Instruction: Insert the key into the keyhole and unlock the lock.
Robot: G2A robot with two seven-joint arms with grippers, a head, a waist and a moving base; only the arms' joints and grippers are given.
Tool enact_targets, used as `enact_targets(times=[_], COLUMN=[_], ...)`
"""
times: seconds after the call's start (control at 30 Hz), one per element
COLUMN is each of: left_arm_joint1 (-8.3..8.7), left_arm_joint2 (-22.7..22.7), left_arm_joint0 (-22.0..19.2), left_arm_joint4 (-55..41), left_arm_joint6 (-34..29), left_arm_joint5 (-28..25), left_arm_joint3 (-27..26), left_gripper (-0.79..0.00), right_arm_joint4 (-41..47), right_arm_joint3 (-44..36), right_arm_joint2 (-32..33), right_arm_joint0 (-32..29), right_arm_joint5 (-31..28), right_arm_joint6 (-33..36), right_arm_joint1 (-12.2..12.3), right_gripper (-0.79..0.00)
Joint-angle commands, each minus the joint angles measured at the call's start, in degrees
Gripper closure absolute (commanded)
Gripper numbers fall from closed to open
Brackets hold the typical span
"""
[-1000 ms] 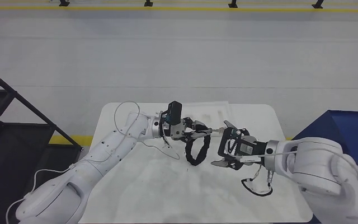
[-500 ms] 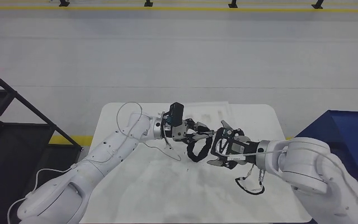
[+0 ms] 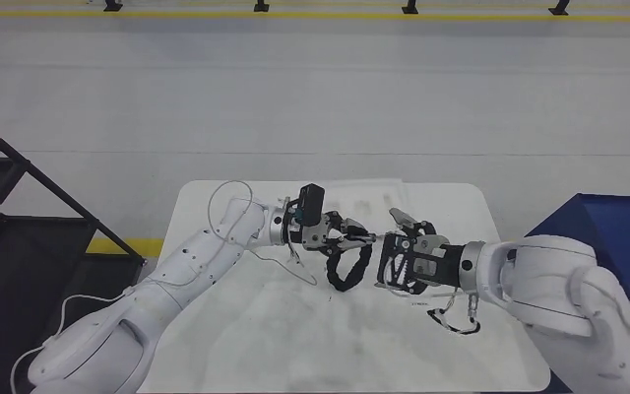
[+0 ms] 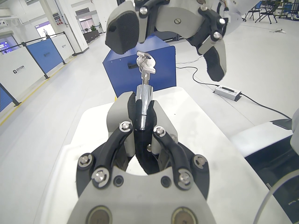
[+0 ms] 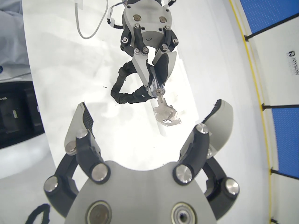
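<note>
Key [image 4: 146, 65] sits in the lock [image 4: 144, 95], left tool [image 4: 140, 108] clamped on the lock, right tool [image 5: 151, 113] spread apart beside the key; grip and turn not yet done.

The right gripper [image 5: 153, 111] has its fingers [image 5: 80, 122] spread wide, near the key [image 5: 166, 115]. The key sits in the lock [image 5: 156, 85], clamped by the left gripper [image 5: 154, 75] over the desk [image 5: 70, 59].

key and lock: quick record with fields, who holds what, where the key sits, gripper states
cable lock: chrome cylinder clamped in left gripper
key: blade in the keyhole, head sticking out, untouched
right gripper: open, facing the key head, not touching
cable loop: black, below the cylinder, over the white table
</note>
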Motion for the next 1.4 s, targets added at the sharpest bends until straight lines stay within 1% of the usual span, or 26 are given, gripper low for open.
enact_targets(times=[0.0, 0.03, 0.07, 0.13, 0.17, 0.2, 0.23, 0.43, 0.5, 0.6, 0.8, 0.93, 0.97, 1.07, 1.23, 1.37], left_arm_joint1=[0.17, 0.26, 0.34, 0.49, 0.56, 0.63, 0.70, 1.05, 1.14, 1.28, 1.50, 1.64, 1.66, 1.70, 1.79, 1.88], left_arm_joint2=[0.36, 0.56, 0.74, 1.10, 1.30, 1.51, 1.72, 3.03, 3.44, 4.01, 5.09, 5.63, 5.75, 6.12, 6.57, 6.73], left_arm_joint0=[-0.13, -0.25, -0.34, -0.52, -0.59, -0.70, -0.80, -1.41, -1.63, -1.95, -2.46, -2.75, -2.78, -2.96, -3.20, -3.29], left_arm_joint4=[0.07, 0.11, 0.02, -0.20, -0.38, -0.49, -0.62, -1.66, -1.97, -2.40, -3.21, -3.54, -3.67, -4.04, -4.47, -4.56], left_arm_joint6=[0.28, 0.28, 0.28, 0.28, 0.28, 0.26, 0.28, 0.28, 0.28, 0.19, 0.22, 0.28, 0.28, 0.28, 0.28, 0.28], left_arm_joint5=[0.00, 0.00, 0.00, 0.00, 0.00, 0.00, 0.00, 0.00, 0.00, 0.00, 0.00, 0.00, 0.00, 0.00, 0.00, 0.00], left_arm_joint3=[-0.10, -0.14, -0.21, -0.22, -0.22, -0.21, -0.20, 0.02, 0.02, 0.06, 0.08, 0.04, 0.07, 0.01, -0.04, -0.11], left_gripper=[0.000, 0.000, 0.000, 0.000, 0.000, 0.000, 0.000, 0.000, 0.000, 0.000, 0.000, 0.000, 0.000, 0.000, 0.000, 0.000], right_arm_joint4=[-3.08, -4.50, -6.26, -9.16, -10.02, -10.85, -11.78, -18.46, -20.64, -23.31, -27.15, -28.56, -28.72, -28.88, -27.18, -21.98], right_arm_joint3=[0.21, 0.30, 0.27, 0.17, 0.09, -0.09, -0.34, -1.96, -2.32, -2.83, -3.44, -3.70, -3.80, -3.85, -3.30, -1.78], right_arm_joint2=[-0.28, -0.16, -0.08, 0.00, 0.15, 0.40, 0.58, 1.29, 1.35, 1.23, 0.98, 0.91, 0.90, 0.87, 1.15, 1.92], right_arm_joint0=[-0.02, -0.04, -0.14, -0.61, -0.81, -0.97, -1.19, -2.70, -3.17, -3.79, -4.73, -5.35, -5.46, -5.71, -6.19, -7.00], right_arm_joint5=[-2.79, -3.88, -4.66, -5.72, -6.23, -6.66, -7.05, -7.89, -8.07, -8.27, -7.28, -6.76, -6.72, -6.66, -5.19, -2.71], right_arm_joint6=[-2.74, -3.83, -4.61, -5.68, -6.19, -6.64, -7.14, -11.33, -12.68, -14.31, -16.64, -18.00, -18.25, -18.79, -19.94, -20.81], right_arm_joint1=[0.40, 0.59, 0.79, 1.15, 1.27, 1.35, 1.43, 1.69, 1.75, 1.83, 1.89, 1.91, 1.92, 1.94, 1.89, 1.79], right_gripper=[-0.785, -0.785, -0.748, -0.536, -0.496, -0.406, -0.366, -0.296, -0.302, -0.289, -0.234, -0.117, -0.065, 0.000, 0.000, 0.000])
